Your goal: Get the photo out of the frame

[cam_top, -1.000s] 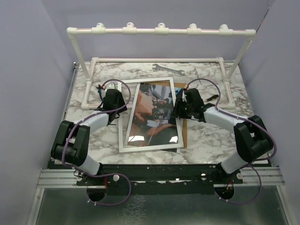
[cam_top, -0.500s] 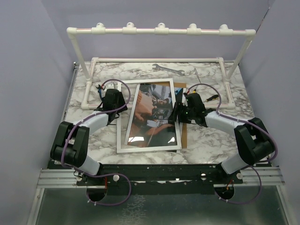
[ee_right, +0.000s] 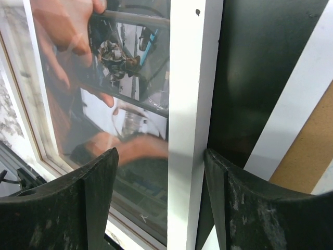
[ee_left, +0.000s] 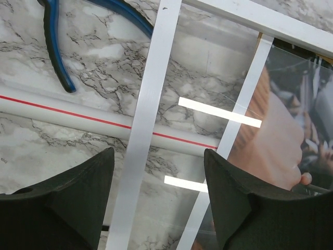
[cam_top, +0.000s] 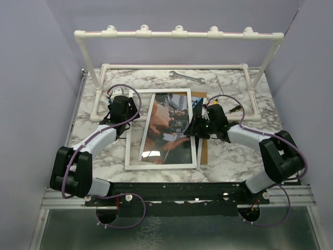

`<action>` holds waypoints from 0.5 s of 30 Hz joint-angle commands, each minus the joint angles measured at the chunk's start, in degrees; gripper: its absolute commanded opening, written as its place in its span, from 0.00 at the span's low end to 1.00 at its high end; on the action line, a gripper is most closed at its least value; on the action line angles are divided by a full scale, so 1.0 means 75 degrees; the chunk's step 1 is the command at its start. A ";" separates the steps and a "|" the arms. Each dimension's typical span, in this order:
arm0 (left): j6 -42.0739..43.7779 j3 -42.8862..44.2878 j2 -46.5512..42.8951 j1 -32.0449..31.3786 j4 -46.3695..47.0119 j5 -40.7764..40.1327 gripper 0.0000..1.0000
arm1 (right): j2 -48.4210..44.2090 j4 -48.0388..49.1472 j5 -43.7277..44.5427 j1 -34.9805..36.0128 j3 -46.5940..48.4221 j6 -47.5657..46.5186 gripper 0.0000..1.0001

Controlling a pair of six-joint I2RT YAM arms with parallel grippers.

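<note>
Astride frame [cam_top: 161,166] at 9 and 3 o'clock with left gripper [ee_left: 158,172], right gripper [ee_right: 161,161] both agape, clasping nothing; likely to drag photo [cam_top: 169,125] along if slid rather than lifted

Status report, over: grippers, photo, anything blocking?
Left gripper open, astride left rail of frame. Right gripper open, astride right rail. Photo behind glass, not out. No obstruction seen.

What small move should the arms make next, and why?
Probably lift both grippers away from the frame. The left gripper stands open astride its left rail, the right gripper open astride its right rail, neither gripping. The photo lies beneath it, but the frame has just been let go.
</note>
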 commanded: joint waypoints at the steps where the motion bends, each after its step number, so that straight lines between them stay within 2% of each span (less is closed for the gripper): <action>1: -0.0028 0.0213 -0.0129 0.0002 -0.0302 0.0384 0.70 | 0.0056 0.0197 -0.0479 0.0059 -0.0136 0.0144 0.72; 3: -0.0086 0.0211 -0.0178 -0.0020 -0.0347 0.0630 0.69 | -0.0147 0.0073 -0.0313 0.0059 -0.0180 0.0156 0.77; 6: -0.0147 0.0103 -0.0395 -0.0158 -0.0382 0.0799 0.69 | -0.0621 -0.0245 0.0070 0.0059 -0.0329 0.0047 0.92; 8: -0.0166 0.0023 -0.0563 -0.0243 -0.0450 0.0872 0.69 | -0.0960 -0.0453 0.0253 0.0047 -0.0424 -0.0018 0.98; 15: -0.0245 -0.0389 -0.1137 -0.0723 -0.0637 0.1190 0.69 | -0.2269 -0.1035 0.0441 0.0047 -0.1033 0.0171 0.99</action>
